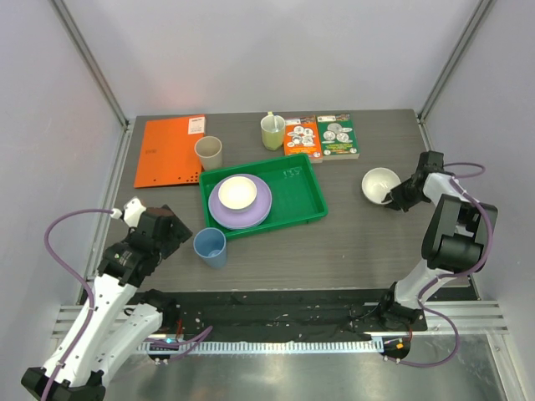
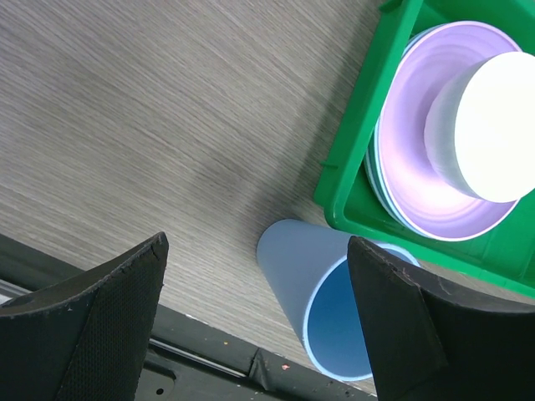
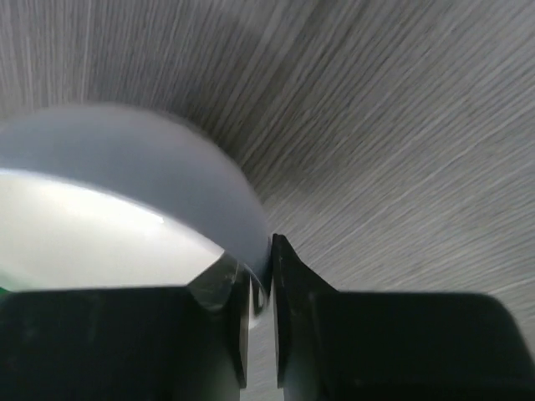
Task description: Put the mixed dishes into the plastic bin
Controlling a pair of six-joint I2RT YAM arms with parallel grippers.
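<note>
**White bowl pinched at its rim on the right; green bin part-loaded mid-frame**

Green and shallow, the plastic bin [image 1: 305, 188] lies at the middle of the top view on the grey wood-grain tabletop [image 1: 351, 242]. In its left half sits a lilac plate [image 1: 259, 209] with a light blue plate rim [image 1: 219, 220] showing from beneath it. A small cream bowl [image 1: 238, 192] stands on the lilac plate.

Two cups are outside the bin. The blue cup [image 1: 210, 247] stands upright just beside the bin's lower left corner. The beige cup [image 1: 208, 153] stands upright just above the upper left corner, next to an orange folder [image 1: 170, 150] in the upper left of the frame.

At the right of the frame, well apart from the bin, is a white bowl [image 1: 380, 185]. In the right wrist view the right fingers [image 3: 288, 284] are drawn narrow and clamp the bowl's rim, one finger inside the wall and one outside. Whether the bowl rests on the tabletop cannot be told.

In the left wrist view the left fingers [image 2: 393, 326] stand wide apart and hold nothing. The blue cup shows between them at the lower middle of that frame, and the bin's corner lies to the upper right.

Along the back edge are a pale yellow-green mug [image 1: 272, 132] with a spoon in it, an orange booklet [image 1: 303, 138] and a green booklet [image 1: 338, 136].
</note>
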